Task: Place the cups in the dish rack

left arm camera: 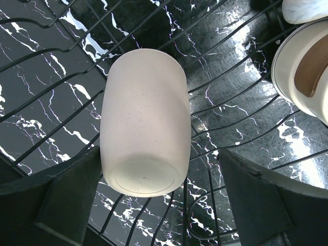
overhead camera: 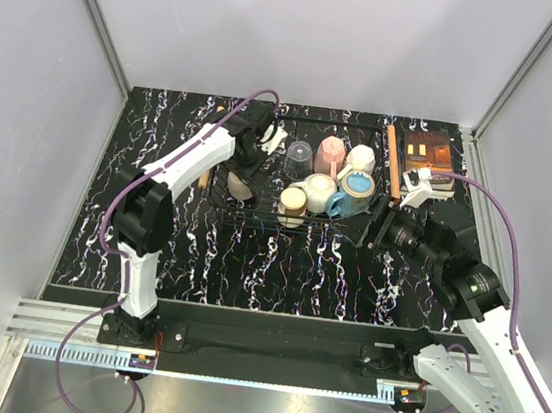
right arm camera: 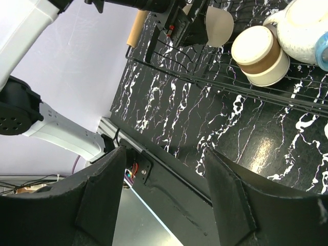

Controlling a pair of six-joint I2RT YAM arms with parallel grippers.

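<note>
We are holding left pincer (left arm camera: pixel 159 161) open astride cream cup (left arm camera: pixel 143 113) lying in dish rack (overhead camera: pixel 255 216), frame centre; right pincer (right arm camera: pixel 165 154) idling open; finger clipping cup could roll it.

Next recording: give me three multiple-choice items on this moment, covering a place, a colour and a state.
1. Where does the orange-brown book lie?
A. on the table, beyond the dish rack's right end
B. inside the rack
C. at the table's near edge

2. In the top view, what colour is the mug just right of the clear glass tumbler?
A. green
B. black
C. pink

3. How is the right gripper?
A. shut on the book
B. open, holding nothing
C. shut, fingers touching

Answers: A, the book sits past the rack's wooden handle; C, a pink mug stands beside the tumbler; B, its wrist view shows only table between spread fingers.
</note>
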